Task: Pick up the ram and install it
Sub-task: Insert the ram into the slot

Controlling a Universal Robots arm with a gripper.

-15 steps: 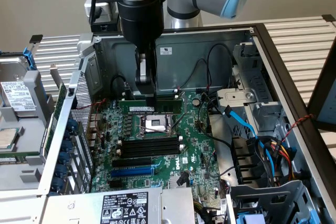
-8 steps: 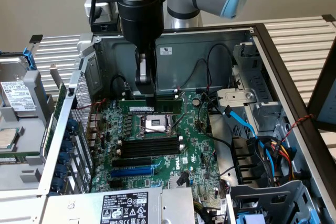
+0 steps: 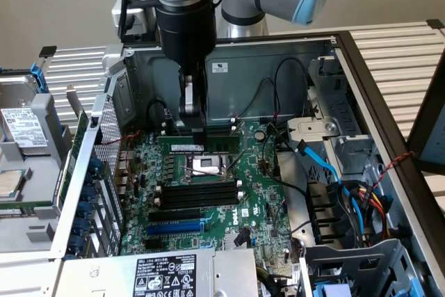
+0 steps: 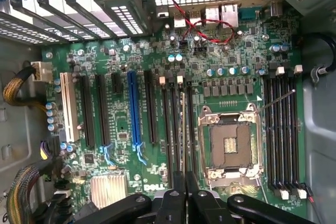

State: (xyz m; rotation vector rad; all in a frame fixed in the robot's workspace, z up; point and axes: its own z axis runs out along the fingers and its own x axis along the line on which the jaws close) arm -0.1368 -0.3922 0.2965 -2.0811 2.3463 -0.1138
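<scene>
Tool point(image 4: 185, 181) clenched on the ram point(image 3: 179, 146) – held edge-down, lengthwise w/ the black slots point(image 4: 169, 129) by the CPU socket point(image 4: 230, 145), mid-frame in exterior view – prob. to seat straight.

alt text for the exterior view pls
A robot arm reaches down into an open desktop computer case, its hand closed on the ram, a green stick held level at the far side of the empty CPU socket. On the motherboard, empty black memory slots and a blue slot lie nearer the camera.
</scene>
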